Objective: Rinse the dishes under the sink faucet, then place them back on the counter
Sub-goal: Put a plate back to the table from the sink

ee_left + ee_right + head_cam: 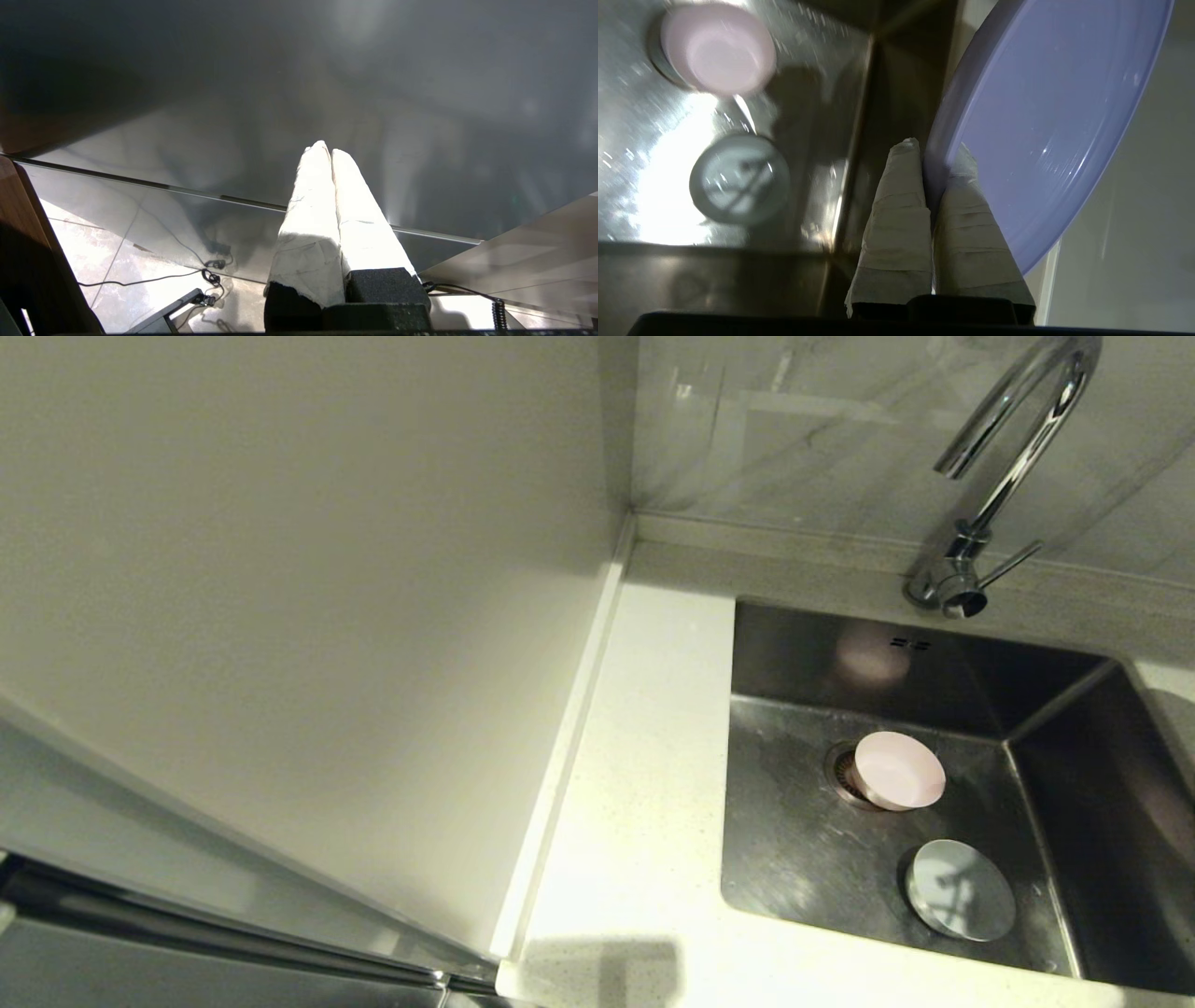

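Observation:
The steel sink (803, 859) holds two bowls. The pale pink bowl (898, 770) sits partly over the round drain (840, 773), and the blue-white bowl (962, 889) stands nearer the front. The chrome faucet (1018, 439) arches over the back rim. Neither arm nor the plate shows in the head view. In the right wrist view my right gripper (934, 148) is shut on the rim of the lilac plate (1055, 116), held tilted above the sink's right side, with the pink bowl (717, 46) and blue-white bowl (740, 179) below. My left gripper (329, 150) is shut and empty, away from the sink.
White speckled counter (635, 784) runs left of the sink, bounded by a low raised edge and the plain cream wall panel (280, 569). The faucet's thin lever (1013, 563) sticks out at its base. Two overflow slots (908, 642) mark the sink's back wall.

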